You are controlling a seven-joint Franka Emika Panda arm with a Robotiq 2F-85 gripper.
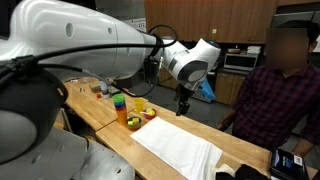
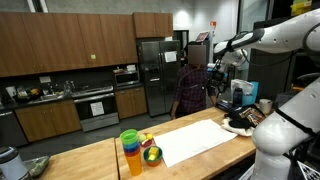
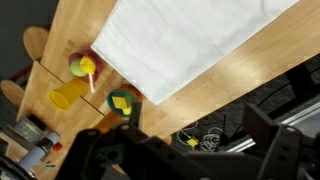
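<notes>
My gripper [image 1: 183, 101] hangs high above the wooden counter [image 1: 100, 112], over its edge, and holds nothing. In the wrist view its two dark fingers [image 3: 190, 145] stand wide apart, with floor and cables between them. Below it a white cloth [image 1: 180, 148] lies flat on the counter, also in an exterior view [image 2: 200, 138] and the wrist view [image 3: 190, 40]. Beside the cloth stands a stack of coloured cups [image 1: 121, 105] [image 2: 131, 152]. A green bowl with a yellow item [image 2: 152, 155] [image 3: 122, 103] sits next to the stack.
A person in a plaid shirt [image 1: 275, 95] stands across the counter near the cloth. A yellow cup [image 3: 65, 97] and a red bowl [image 3: 82, 67] lie by the cups. Small items [image 1: 98, 89] sit at the counter's far end. Kitchen cabinets and a fridge [image 2: 155, 75] are behind.
</notes>
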